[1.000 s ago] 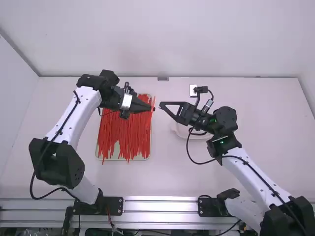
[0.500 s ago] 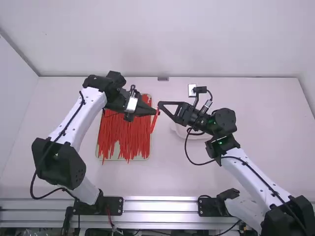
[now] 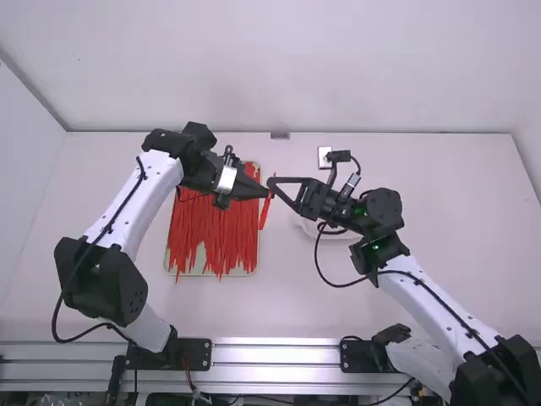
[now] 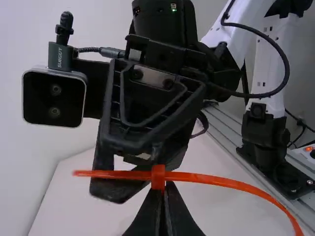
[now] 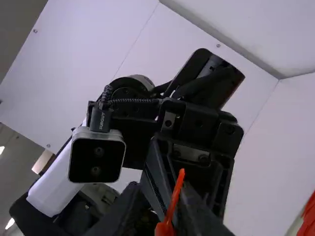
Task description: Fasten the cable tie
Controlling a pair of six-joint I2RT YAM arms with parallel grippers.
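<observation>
My left gripper (image 3: pixel 260 194) hovers over the right edge of the tray, shut on a red cable tie (image 3: pixel 265 211) whose long tail hangs down. In the left wrist view the tie (image 4: pixel 221 181) runs crosswise, pinched at its thick spot by the left gripper (image 4: pixel 162 199). The right gripper (image 3: pixel 274 181) meets it tip to tip from the right. Seen from the right wrist, the tie's short end (image 5: pixel 174 199) sits between the nearly closed fingers of my right gripper (image 5: pixel 170 221), which is still closing on that end.
A tray (image 3: pixel 257 245) heaped with several red cable ties (image 3: pixel 211 233) lies below the left gripper. A white bowl (image 3: pixel 306 223) sits under the right arm. A small white camera sits on the right gripper.
The left gripper carried the tie a little right and toward the camera. The right gripper moved left until its tip met the tie at the left gripper.
</observation>
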